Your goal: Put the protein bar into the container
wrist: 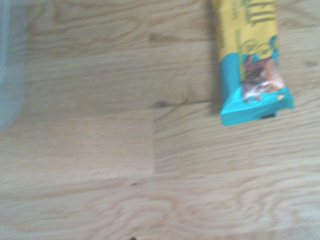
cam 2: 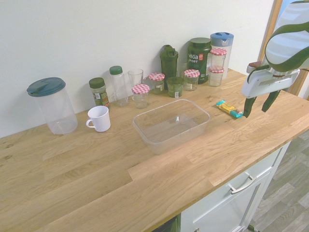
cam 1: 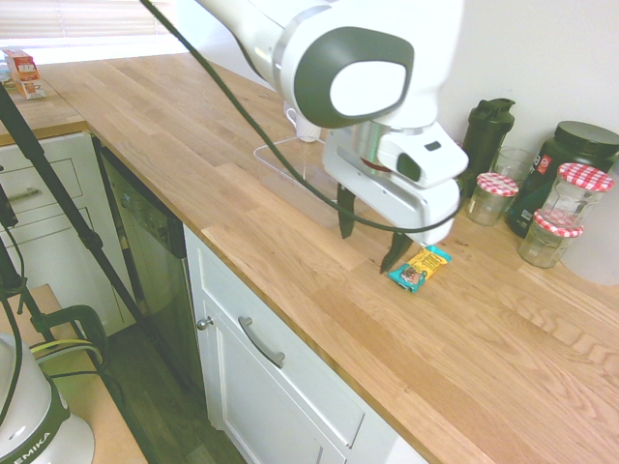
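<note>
One protein bar [cam 2: 229, 109], in a teal and yellow wrapper with a dark picture, lies flat on the wooden countertop [cam 2: 96, 179] — outside the container [cam 2: 171, 126], near one of its short ends. The container is a clear, shallow rectangular tub with rounded corners, and it stands upright with its open side up.

Two dark fingers of the gripper [cam 1: 369, 246] are spread apart, released, with nothing between them. The gripper hangs above the countertop, its fingers pointing down, close to the protein bar. In the wrist view the wrapper's teal end shows sharply enough to make out a brown picture, while a pale edge of the container shows blurred.

Along the wall stand several things: a clear pitcher with a dark lid [cam 2: 55, 106], a green-capped jar [cam 2: 99, 93], a clear bottle with a green cap [cam 2: 119, 87], glass jars with red-checked lids [cam 2: 141, 96], a dark shaker bottle [cam 2: 169, 67], a large dark tub [cam 2: 198, 60] and a blue-lidded pitcher [cam 2: 221, 50]. A white mug [cam 2: 99, 119] stands just beside the clear pitcher — its handle turned toward that pitcher.
</note>
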`<action>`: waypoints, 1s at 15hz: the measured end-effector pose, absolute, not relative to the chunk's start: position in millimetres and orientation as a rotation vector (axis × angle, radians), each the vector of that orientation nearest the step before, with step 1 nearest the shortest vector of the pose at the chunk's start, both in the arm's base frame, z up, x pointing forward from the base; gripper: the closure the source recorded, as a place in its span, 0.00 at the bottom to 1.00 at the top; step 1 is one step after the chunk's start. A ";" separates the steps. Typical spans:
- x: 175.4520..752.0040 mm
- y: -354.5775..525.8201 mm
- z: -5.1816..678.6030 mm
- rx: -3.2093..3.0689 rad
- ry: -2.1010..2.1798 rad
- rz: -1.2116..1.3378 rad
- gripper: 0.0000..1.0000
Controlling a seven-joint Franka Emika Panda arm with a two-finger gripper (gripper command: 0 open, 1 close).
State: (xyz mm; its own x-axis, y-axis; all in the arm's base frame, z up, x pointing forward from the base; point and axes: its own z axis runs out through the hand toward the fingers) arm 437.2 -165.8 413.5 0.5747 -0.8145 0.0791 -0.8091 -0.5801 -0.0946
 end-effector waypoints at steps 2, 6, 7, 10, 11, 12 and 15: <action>453.0 -183.6 396.1 -2.760 1.418 -0.175 0.00; 471.0 -205.2 374.6 -2.789 1.407 -0.189 0.00; 472.8 -209.2 373.7 -2.796 1.399 -0.193 0.00; 478.2 -212.7 367.3 -2.810 1.382 -0.215 0.00; 480.3 -211.7 363.1 -2.816 1.372 -0.218 0.00; 482.2 -210.2 358.6 -2.822 1.365 -0.216 0.00; 485.2 -207.3 352.0 -2.830 1.353 -0.214 0.00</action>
State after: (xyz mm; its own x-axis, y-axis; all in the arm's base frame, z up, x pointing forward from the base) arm 485.2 -207.3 352.0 0.6202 -0.7747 0.1237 -0.7750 -0.6294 -0.0566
